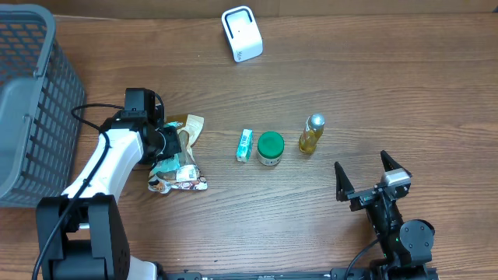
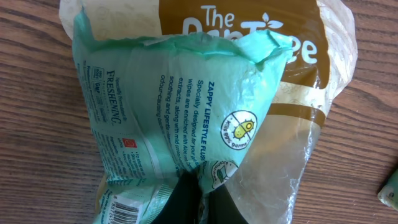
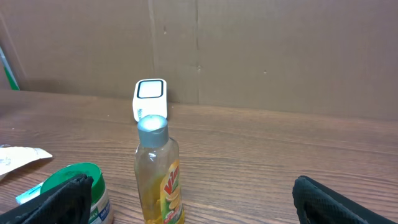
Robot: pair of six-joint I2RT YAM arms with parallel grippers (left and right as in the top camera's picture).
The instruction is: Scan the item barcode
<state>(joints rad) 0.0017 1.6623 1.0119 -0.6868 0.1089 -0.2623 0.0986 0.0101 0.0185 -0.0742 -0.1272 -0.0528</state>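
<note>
Near right on the worktop (image 1: pixel 350 78): right pincer (image 1: pixel 361 167) released, jaws wide, nothing in it, well apart from the items.

Left side, a bit farther: left pincer (image 2: pixel 196 186) clenched on the wipes pack (image 2: pixel 168 106), pinching a bunched fold at one end. Pack overlaps a brown pouch (image 2: pixel 298 81); can't tell if it's off the worktop. A printed label (image 2: pixel 127 208) at the pinched end looks like the barcode, too cropped to be sure.

Mid row, right of the pack: jar (image 1: pixel 271 148), then bottle (image 1: pixel 311 134), apart from each other.

Far centre: scanner (image 1: pixel 242 33), well apart from the pack. Basket (image 1: pixel 31 101) on the far left.

My read: grasp made, scan not yet done. Next move calls for lifting the pack clear of the pouch without dragging it, carrying it far and right to the scanner, and turning the label side toward it. Soft pack, may sag and fold over the code.
</note>
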